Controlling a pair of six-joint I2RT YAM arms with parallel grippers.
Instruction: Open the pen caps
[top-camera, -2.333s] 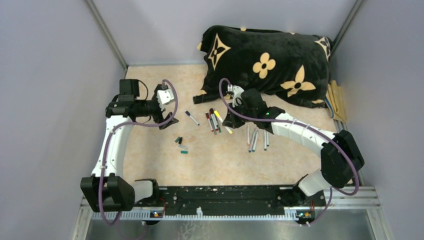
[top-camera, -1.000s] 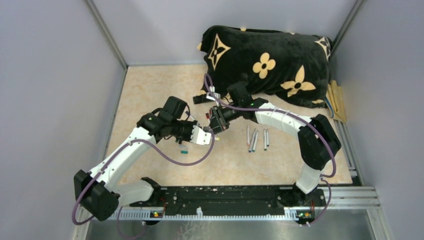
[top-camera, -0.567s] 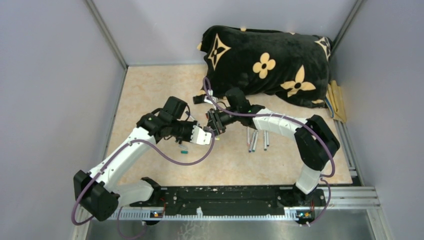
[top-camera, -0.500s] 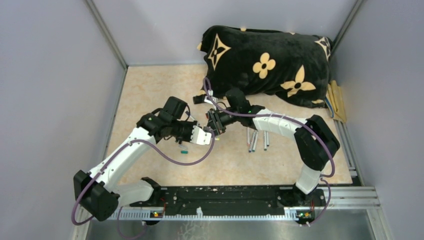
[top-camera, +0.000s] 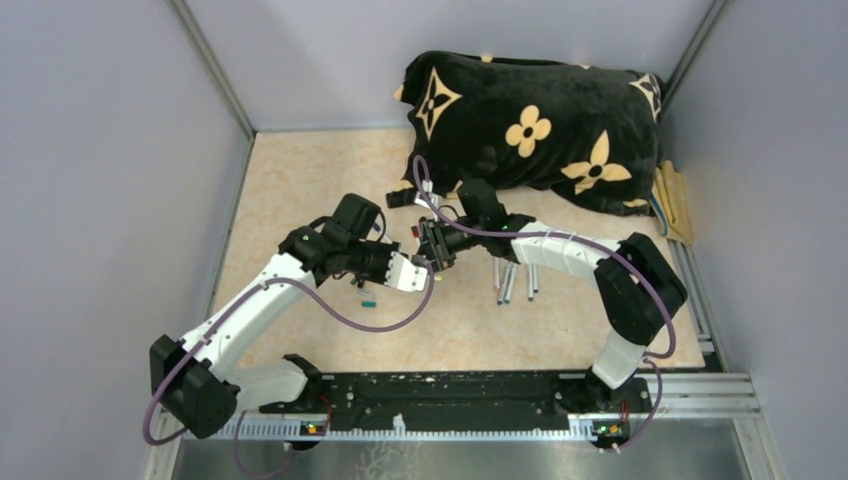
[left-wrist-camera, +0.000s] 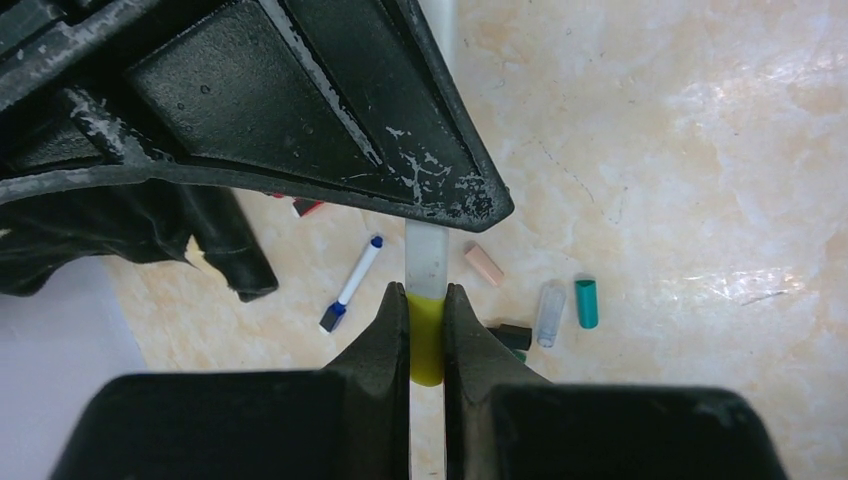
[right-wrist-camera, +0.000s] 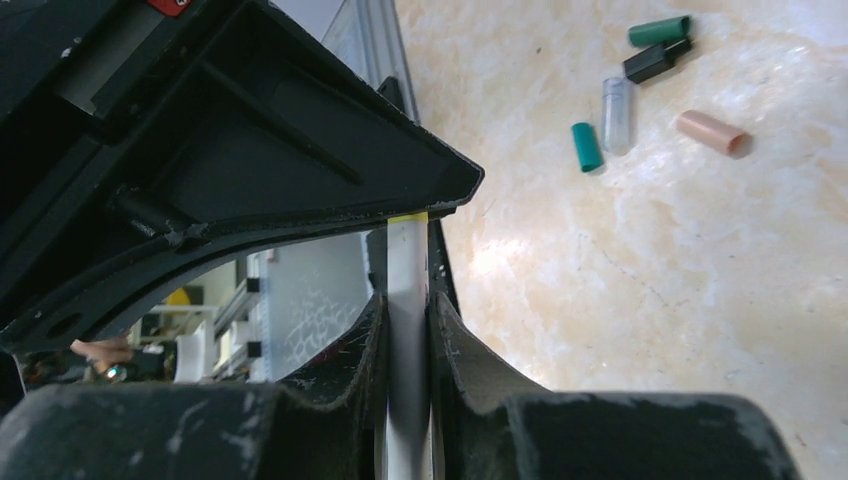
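Observation:
Above the middle of the table my two grippers meet on one pen. The left gripper (top-camera: 418, 272) (left-wrist-camera: 427, 290) is shut on its yellow pen cap (left-wrist-camera: 426, 340). The white barrel (left-wrist-camera: 426, 255) runs from the cap into the right gripper (top-camera: 432, 252) (right-wrist-camera: 407, 300), which is shut on that barrel (right-wrist-camera: 407, 265). The cap still sits against the barrel's end. Loose pen caps lie on the table below: teal (left-wrist-camera: 586, 303), clear (left-wrist-camera: 549, 313), pink (left-wrist-camera: 485, 265) and black (left-wrist-camera: 512, 335). A capped blue pen (left-wrist-camera: 352, 284) lies nearby.
Several bare pens (top-camera: 512, 280) lie in a row right of the grippers. A black flower-patterned pillow (top-camera: 535, 125) fills the back right, close behind the right arm. Loose caps (top-camera: 366, 294) lie under the left arm. Grey walls close in both sides.
The arms were apart at first and have come together mid-table on one pen. Over the last second both grippers have hardly moved, only shifting slightly right.

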